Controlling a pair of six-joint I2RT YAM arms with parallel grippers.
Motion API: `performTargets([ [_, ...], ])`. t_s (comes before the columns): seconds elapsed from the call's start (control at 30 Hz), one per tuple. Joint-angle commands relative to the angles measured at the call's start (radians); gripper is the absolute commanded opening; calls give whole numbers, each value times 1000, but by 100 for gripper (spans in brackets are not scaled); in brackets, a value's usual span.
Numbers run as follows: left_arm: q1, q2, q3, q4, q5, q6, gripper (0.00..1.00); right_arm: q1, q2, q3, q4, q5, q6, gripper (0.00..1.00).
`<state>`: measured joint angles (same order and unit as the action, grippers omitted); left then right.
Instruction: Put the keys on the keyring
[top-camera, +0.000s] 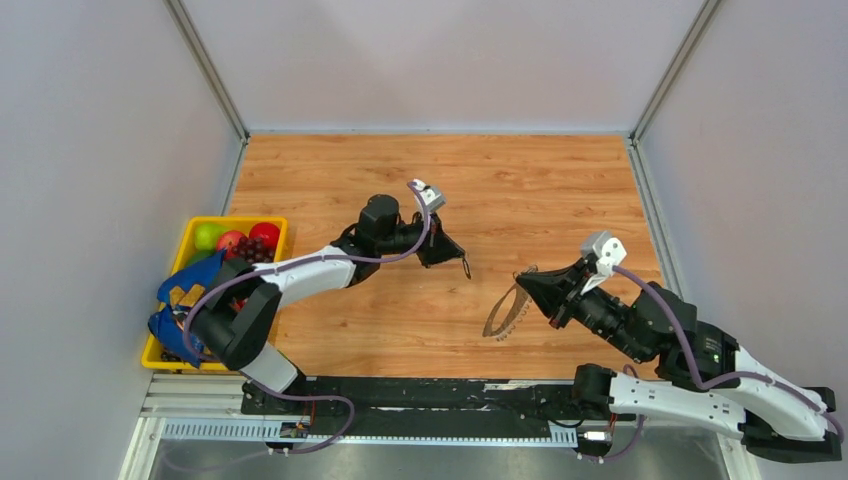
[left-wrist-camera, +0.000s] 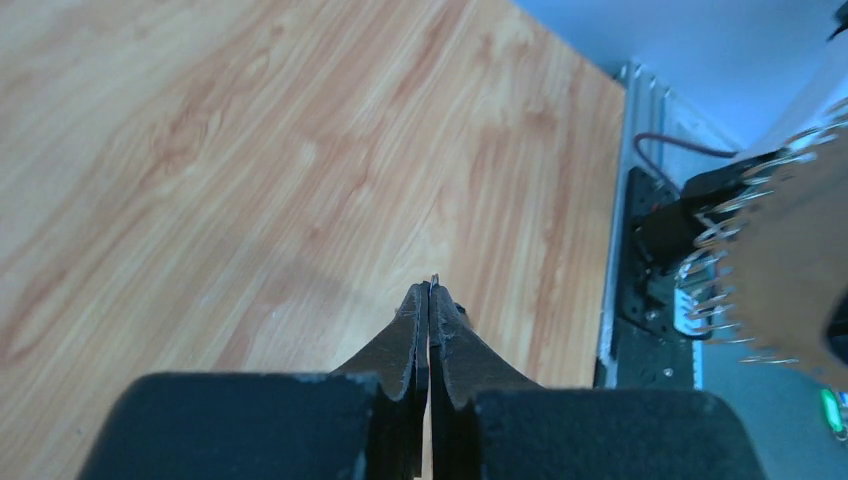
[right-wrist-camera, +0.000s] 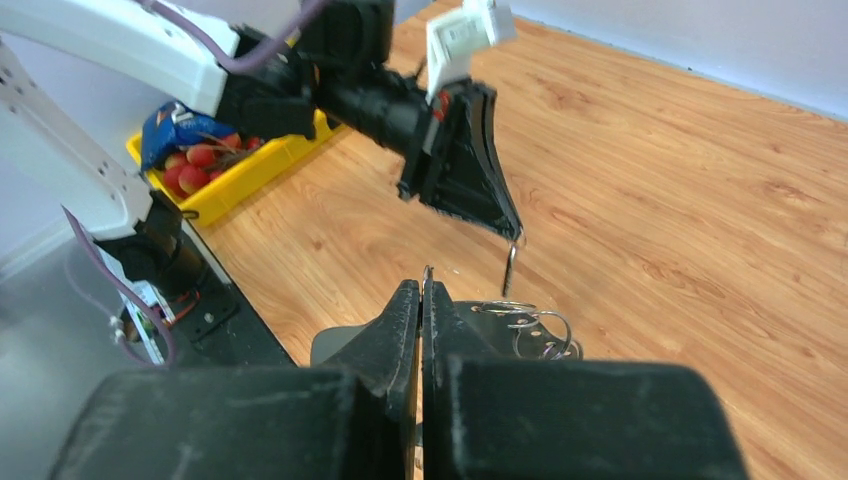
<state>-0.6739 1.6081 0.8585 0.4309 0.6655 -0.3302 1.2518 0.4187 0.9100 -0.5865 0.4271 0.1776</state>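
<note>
Black fingers of the left gripper (top-camera: 452, 256) are pressed together on a small key (top-camera: 466, 268), which hangs down from the fingertips; in the left wrist view only a thin sliver shows between the tips. The right gripper (top-camera: 523, 281) is likewise closed, pinching the rim of the keyring (top-camera: 506, 312), a thin hoop with a silvery fringe that hangs tilted below it. Key and keyring sit near each other mid-table but apart, with bare wood between them. Both arms are held over the wooden table (top-camera: 560, 190). A yellow bin (top-camera: 240, 219) of fruit (top-camera: 262, 234) stands at the left edge, by the left arm's base.
</note>
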Motion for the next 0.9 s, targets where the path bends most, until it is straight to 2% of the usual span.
performTargets([
  [0.0,-6,-141,-27,76,23,-35,0,1,37,54,53,-60,-85,0],
  [0.4,-27,-538,-142,166,36,-63,0,1,162,157,88,-298,-220,0],
  [0.7,-51,-784,-219,229,79,-10,0,2,238,202,194,-530,-219,0],
  [0.87,-52,-856,-216,237,134,-28,0,1,286,216,237,-663,-211,0],
])
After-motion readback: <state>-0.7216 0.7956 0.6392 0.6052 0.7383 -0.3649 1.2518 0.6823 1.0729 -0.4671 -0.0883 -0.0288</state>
